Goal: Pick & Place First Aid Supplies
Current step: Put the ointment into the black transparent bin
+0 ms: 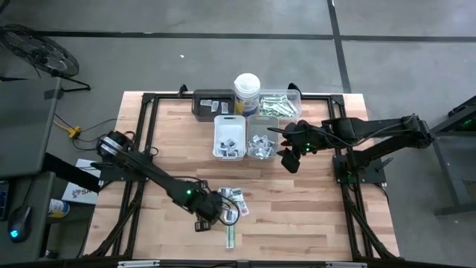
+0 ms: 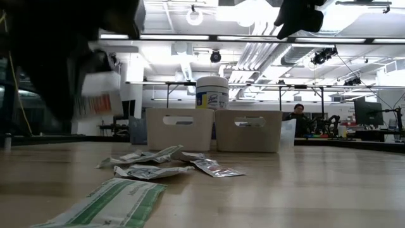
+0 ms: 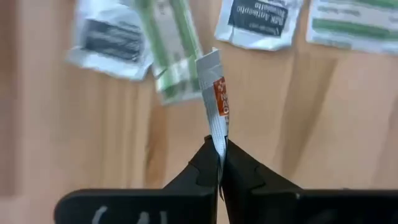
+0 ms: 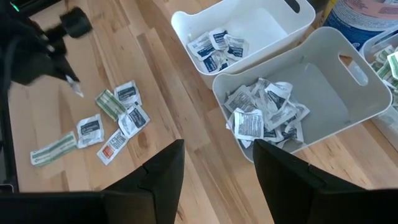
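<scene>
Several first aid supplies lie loose on the wood table near its front edge: white sachets with dark marks [image 1: 235, 199] [image 3: 258, 22] and pale-green-and-white strips [image 1: 230, 237] [image 2: 107, 202]. My left gripper [image 1: 222, 216] hangs over this pile, shut on a white packet with an orange mark [image 3: 214, 99], which also shows in the low view [image 2: 101, 95]. My right gripper [image 1: 288, 158] hovers open beside the trays, above the table, with nothing between its fingers [image 4: 155, 180]. My left gripper pinches one end of the orange-marked packet [image 3: 219, 142] between its two fingertips. The fingers come steeply from above. The packet sticks out past the fingertips, seen edge-on, and is lifted clear of the table and of the other packets.
Two white trays stand side by side at mid-table, one holding blue-marked sachets [image 1: 230, 138], the other grey-marked ones [image 1: 261, 139]. Behind them are a dark tray [image 1: 210, 104], a white lidded canister [image 1: 247, 93] and a clear tray of green strips [image 1: 281, 104]. Bare wood lies to the right of the pile.
</scene>
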Controlling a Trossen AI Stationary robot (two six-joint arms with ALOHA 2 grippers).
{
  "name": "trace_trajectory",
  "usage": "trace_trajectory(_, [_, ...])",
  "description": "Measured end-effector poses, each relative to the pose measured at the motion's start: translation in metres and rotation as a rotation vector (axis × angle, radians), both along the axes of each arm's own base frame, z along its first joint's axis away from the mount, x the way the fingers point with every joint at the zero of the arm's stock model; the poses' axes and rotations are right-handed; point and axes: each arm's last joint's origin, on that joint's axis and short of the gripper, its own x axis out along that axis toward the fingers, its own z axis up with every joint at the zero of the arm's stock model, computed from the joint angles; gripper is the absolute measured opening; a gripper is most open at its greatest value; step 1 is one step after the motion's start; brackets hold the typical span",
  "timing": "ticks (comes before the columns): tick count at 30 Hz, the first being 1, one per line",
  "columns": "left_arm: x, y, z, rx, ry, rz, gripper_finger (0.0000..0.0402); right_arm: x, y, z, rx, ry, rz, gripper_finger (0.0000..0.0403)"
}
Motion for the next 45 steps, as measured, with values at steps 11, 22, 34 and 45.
trace_trajectory(11, [-0.016, 0.021, 0.079, 0.121, -0.09, -0.034, 0.0001, 0.001, 0.0, 0.0, 0.003, -0.008, -0.004, 0.0185])
trace_trajectory(22, [-0.022, 0.105, 0.119, 0.227, -0.084, -0.093, 0.0001, 0.001, -0.001, 0.001, -0.004, -0.013, -0.039, 0.0185])
trace_trajectory(34, [-0.027, 0.246, 0.12, 0.398, 0.058, -0.154, 0.0001, 0.0, -0.003, 0.001, 0.009, -0.033, -0.148, 0.0185])
trace_trajectory(45, [-0.043, 0.357, 0.098, 0.504, 0.128, -0.222, 0.0001, 0.0, -0.006, 0.002, -0.009, -0.067, -0.286, 0.0185])
